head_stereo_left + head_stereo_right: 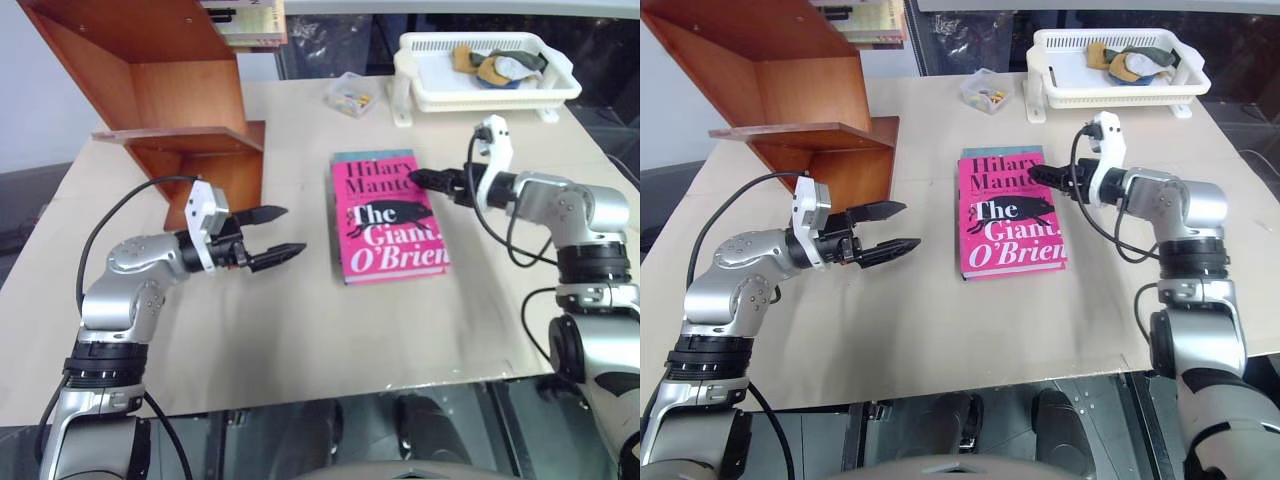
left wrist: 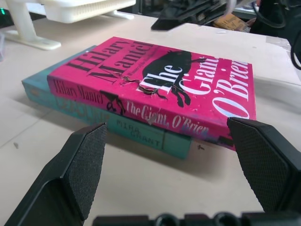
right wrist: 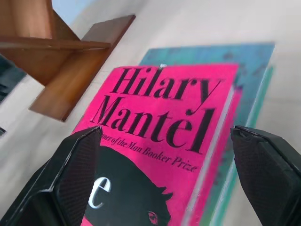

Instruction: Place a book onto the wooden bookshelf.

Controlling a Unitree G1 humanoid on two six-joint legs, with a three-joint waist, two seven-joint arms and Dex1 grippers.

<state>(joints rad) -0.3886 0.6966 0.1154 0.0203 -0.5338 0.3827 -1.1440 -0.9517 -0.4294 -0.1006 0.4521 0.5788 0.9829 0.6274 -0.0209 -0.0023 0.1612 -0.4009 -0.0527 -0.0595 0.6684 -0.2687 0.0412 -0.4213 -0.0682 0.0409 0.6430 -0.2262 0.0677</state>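
The pink book point(image 1: 390, 225) lies flat at the table's middle, stacked on a thinner teal book point(image 2: 136, 132) whose edge shows beneath it. The wooden bookshelf point(image 1: 180, 90) stands at the back left, its panels angled. My left gripper point(image 1: 290, 232) hovers open to the left of the book, level and pointing at its spine, with a gap of bare table between them. My right gripper point(image 1: 420, 180) is over the book's far right corner, pointing left and slightly down. In the right wrist view its fingers point(image 3: 75, 174) stand wide apart above the cover, holding nothing.
A white basket tray point(image 1: 480, 95) with cloth items stands at the back right. A small clear box point(image 1: 350, 97) sits behind the books. Other books point(image 1: 245, 25) rest at the top of the shelf unit. The table's front edge runs close below both arms.
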